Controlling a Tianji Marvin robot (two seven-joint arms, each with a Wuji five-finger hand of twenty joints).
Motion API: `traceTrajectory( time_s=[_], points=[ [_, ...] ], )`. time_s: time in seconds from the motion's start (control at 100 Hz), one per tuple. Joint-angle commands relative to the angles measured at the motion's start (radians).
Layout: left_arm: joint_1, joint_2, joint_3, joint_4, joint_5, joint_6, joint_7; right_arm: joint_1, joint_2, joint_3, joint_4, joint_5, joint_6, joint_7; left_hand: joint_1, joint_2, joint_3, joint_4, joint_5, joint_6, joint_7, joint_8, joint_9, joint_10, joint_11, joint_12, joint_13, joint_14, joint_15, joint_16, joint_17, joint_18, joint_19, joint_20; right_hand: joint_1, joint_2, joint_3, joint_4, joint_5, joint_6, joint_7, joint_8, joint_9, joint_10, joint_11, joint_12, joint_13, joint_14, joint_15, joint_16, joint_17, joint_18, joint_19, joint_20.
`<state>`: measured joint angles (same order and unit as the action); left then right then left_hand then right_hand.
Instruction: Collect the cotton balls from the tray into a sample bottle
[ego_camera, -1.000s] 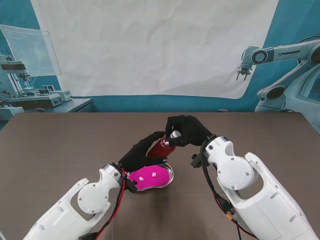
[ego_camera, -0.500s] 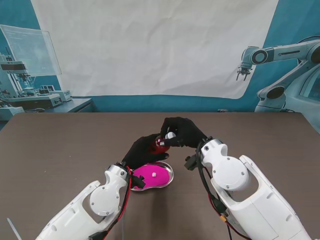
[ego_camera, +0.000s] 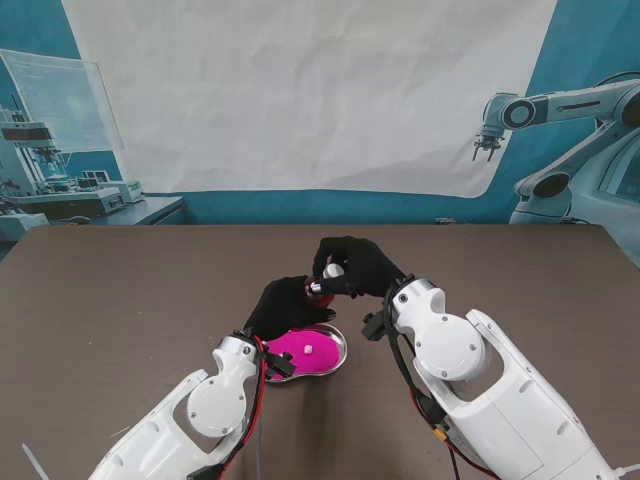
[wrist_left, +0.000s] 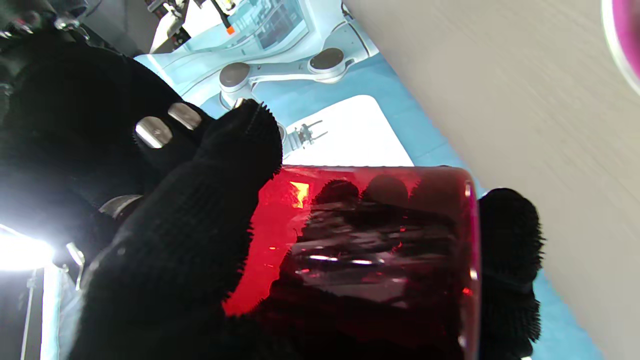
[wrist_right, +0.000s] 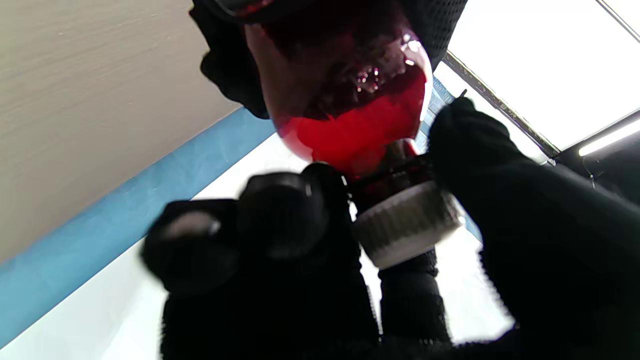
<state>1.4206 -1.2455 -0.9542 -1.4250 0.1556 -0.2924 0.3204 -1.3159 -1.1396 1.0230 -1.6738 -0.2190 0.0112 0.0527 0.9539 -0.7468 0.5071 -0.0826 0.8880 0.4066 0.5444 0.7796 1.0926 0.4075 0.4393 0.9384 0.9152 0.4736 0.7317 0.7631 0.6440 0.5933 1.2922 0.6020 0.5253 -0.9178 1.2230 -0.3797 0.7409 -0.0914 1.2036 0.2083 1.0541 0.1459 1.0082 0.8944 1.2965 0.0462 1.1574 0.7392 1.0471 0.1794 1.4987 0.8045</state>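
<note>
No legible text, label, brand, number or sign found in any view. Checked surfaces — the red bottle (wrist_left: 380, 250) held in the left hand (ego_camera: 288, 305) and its white ribbed cap (wrist_right: 405, 227) at the right hand (ego_camera: 358, 265) — carry no readable marking. Background equipment beyond the hands is too small to read.

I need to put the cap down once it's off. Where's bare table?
Bare tabletop runs wide left of the left hand, and right of the right hand toward the far edge. Crowded at centre: bottle, cap and tray sit close between both arms.
</note>
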Motion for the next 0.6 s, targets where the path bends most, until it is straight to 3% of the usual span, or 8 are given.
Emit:
traceTrajectory(
  time_s=[0.0,0.02,0.05,0.14,0.22,0.43,0.59],
  points=[
    [-0.001,-0.005,0.004,-0.035,-0.016,-0.018,-0.036,-0.012,-0.005,-0.015,0.009,-0.004,-0.017,0.039,0.290,0.452,0.353,0.003,0.159,-0.137,0.283,0.071,0.074,-0.038,0.081,0.068,0.065,0.027,0.192,0.073,-0.024,-0.125,0.223,0.105,-0.039,0.084,0.037,0.079,-0.039,0.079,-0.122,0.030,-0.107,-0.103,-0.158,-0.177,-0.054,0.084,-0.250,-0.063,-0.130,0.094,-0.157,-0.014],
    [0.000,-0.004,0.003,-0.037,-0.020,-0.019,-0.039,-0.012,-0.003,-0.013,0.008,-0.007,-0.022,0.045,0.292,0.454,0.352,0.003,0.155,-0.136,0.308,0.083,0.074,-0.036,0.087,0.081,0.064,0.029,0.201,0.077,-0.026,-0.122,0.228,0.111,-0.090,0.110,0.028,0.165,-0.045,0.096,-0.212,0.103,-0.141,-0.101,-0.175,-0.221,-0.094,0.098,-0.311,-0.073,-0.184,0.110,-0.206,-0.011],
    [0.002,-0.003,0.002,-0.039,-0.022,-0.020,-0.042,-0.012,0.001,-0.010,0.005,-0.015,-0.027,0.055,0.295,0.456,0.349,0.003,0.145,-0.135,0.348,0.100,0.073,-0.036,0.095,0.099,0.063,0.028,0.215,0.081,-0.029,-0.120,0.230,0.118,-0.150,0.130,0.008,0.200,-0.081,0.107,-0.299,0.150,-0.194,-0.100,-0.220,-0.265,-0.160,0.118,-0.400,-0.104,-0.266,0.132,-0.270,-0.023],
    [0.009,0.002,-0.003,-0.045,-0.021,-0.023,-0.055,-0.012,0.011,0.004,-0.003,-0.045,-0.050,0.077,0.297,0.460,0.343,0.002,0.130,-0.137,0.404,0.114,0.071,-0.040,0.104,0.125,0.059,0.027,0.226,0.082,-0.036,-0.116,0.222,0.125,-0.256,0.153,-0.069,0.189,-0.178,0.098,-0.425,0.138,-0.303,-0.101,-0.325,-0.374,-0.316,0.143,-0.603,-0.203,-0.451,0.160,-0.392,-0.075],
    [0.016,0.007,-0.010,-0.050,-0.018,-0.026,-0.064,-0.013,0.017,0.018,-0.015,-0.075,-0.060,0.084,0.297,0.461,0.339,0.003,0.128,-0.139,0.412,0.110,0.071,-0.042,0.101,0.128,0.054,0.027,0.224,0.080,-0.041,-0.115,0.217,0.126,-0.321,0.187,-0.133,0.188,-0.240,0.096,-0.477,0.115,-0.383,-0.109,-0.364,-0.418,-0.400,0.151,-0.683,-0.248,-0.536,0.159,-0.431,-0.100],
    [0.040,0.023,-0.038,-0.073,-0.003,-0.025,-0.095,-0.032,0.025,0.077,-0.069,-0.145,-0.061,0.075,0.297,0.458,0.335,0.004,0.126,-0.143,0.410,0.099,0.071,-0.045,0.095,0.131,0.051,0.026,0.216,0.075,-0.050,-0.114,0.204,0.126,-0.413,0.256,-0.234,0.189,-0.269,0.086,-0.507,0.094,-0.422,-0.112,-0.382,-0.454,-0.433,0.166,-0.712,-0.273,-0.564,0.161,-0.426,-0.111],
    [0.055,0.032,-0.060,-0.081,0.005,-0.017,-0.114,-0.063,0.039,0.133,-0.128,-0.229,-0.083,0.091,0.289,0.452,0.353,0.008,0.134,-0.145,0.420,0.091,0.088,-0.044,0.115,0.152,0.070,0.026,0.246,0.085,-0.037,-0.108,0.221,0.139,-0.414,0.256,-0.255,0.195,-0.168,0.072,-0.473,0.114,-0.343,-0.108,-0.330,-0.420,-0.350,0.160,-0.627,-0.235,-0.488,0.157,-0.350,-0.089]
  ],
)
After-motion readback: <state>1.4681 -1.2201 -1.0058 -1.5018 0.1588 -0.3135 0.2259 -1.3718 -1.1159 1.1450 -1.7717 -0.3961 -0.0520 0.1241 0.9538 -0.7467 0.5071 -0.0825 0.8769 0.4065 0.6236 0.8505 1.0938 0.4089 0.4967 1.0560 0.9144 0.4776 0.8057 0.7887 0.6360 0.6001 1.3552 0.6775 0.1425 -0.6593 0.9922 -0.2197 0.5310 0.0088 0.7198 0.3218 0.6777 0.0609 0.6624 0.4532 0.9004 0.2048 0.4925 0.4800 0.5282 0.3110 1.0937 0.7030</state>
